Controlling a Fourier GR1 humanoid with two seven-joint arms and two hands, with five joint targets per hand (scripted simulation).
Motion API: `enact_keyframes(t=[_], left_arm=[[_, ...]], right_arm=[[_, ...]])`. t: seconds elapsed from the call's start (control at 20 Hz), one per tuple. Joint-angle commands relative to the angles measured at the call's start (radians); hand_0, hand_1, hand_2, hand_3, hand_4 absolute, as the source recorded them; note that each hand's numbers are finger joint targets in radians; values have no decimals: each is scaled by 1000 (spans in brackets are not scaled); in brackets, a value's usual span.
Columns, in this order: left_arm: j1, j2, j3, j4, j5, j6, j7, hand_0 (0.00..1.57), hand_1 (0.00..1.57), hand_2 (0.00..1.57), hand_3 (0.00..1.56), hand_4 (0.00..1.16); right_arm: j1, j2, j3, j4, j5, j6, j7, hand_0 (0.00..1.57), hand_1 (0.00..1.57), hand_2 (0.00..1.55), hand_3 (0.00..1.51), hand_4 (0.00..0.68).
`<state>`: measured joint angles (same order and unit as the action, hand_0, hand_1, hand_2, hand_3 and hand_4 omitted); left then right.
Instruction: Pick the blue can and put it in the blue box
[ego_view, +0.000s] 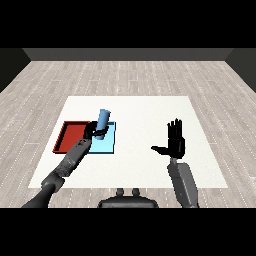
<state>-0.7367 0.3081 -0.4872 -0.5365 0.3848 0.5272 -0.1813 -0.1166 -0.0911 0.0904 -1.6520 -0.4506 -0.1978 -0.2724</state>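
Blue can (103, 121) is curled in my left hand (95, 132), tilted over the blue tray (109, 145); pickup done, set-down and release left, right hand (176, 142) spread idle.

Matt white table (145, 107) on pale grey wood-plank floor (125, 75), smooth matt blue can (103, 120), flat matt red tray (67, 136) and light blue tray (111, 145), plastic-looking, dull black hands, left hand (94, 131), right hand (175, 141), grey satin forearms (182, 182).
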Motion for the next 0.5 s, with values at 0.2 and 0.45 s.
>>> enact_keyframes(t=[0.2, 0.45], left_arm=[[-80, -113, -52, 348, -76, -12, 227, 650, 650, 585, 236, 917], [-102, -142, 55, 464, -24, 15, 186, 1377, 1377, 1203, 0, 757]], right_arm=[[21, -17, -63, 59, -53, 64, -34, 0, 0, 0, 0, 0], [5, -9, -67, 119, -30, 68, -57, 0, 0, 0, 0, 0]])
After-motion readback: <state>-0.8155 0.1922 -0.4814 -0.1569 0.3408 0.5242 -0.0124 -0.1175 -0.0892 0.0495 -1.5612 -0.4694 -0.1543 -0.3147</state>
